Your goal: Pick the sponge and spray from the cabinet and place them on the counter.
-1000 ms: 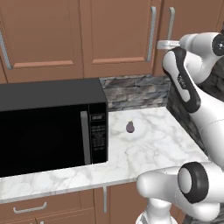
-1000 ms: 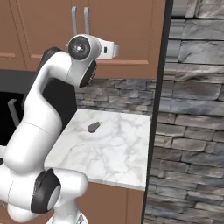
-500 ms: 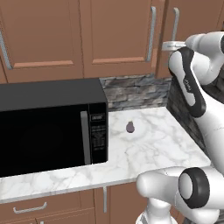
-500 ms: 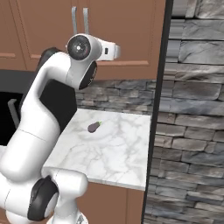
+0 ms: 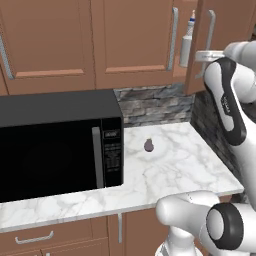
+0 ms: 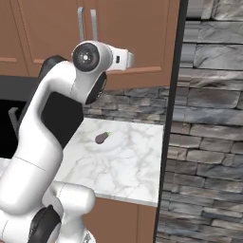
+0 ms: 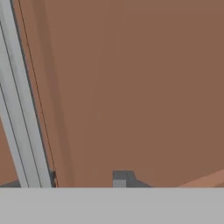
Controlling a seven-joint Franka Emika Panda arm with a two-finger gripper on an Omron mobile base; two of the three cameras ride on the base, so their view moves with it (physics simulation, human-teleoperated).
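A brown wooden wall cabinet (image 5: 222,45) stands with its door swung partly open, and inside it the spray (image 5: 188,42) is upright — a tall pale grey-white plastic bottle with a narrow neck and a blue-tipped nozzle. Below, the white marble tabletop (image 5: 170,167) with grey veining carries a boxy black microwave (image 5: 57,145) and, well apart from it, a small dark purple egg-shaped object (image 5: 148,145). The tool (image 7: 87,177) sits at the door's long silver bar handle (image 7: 19,109), fingers apart, with a clear gap between them.
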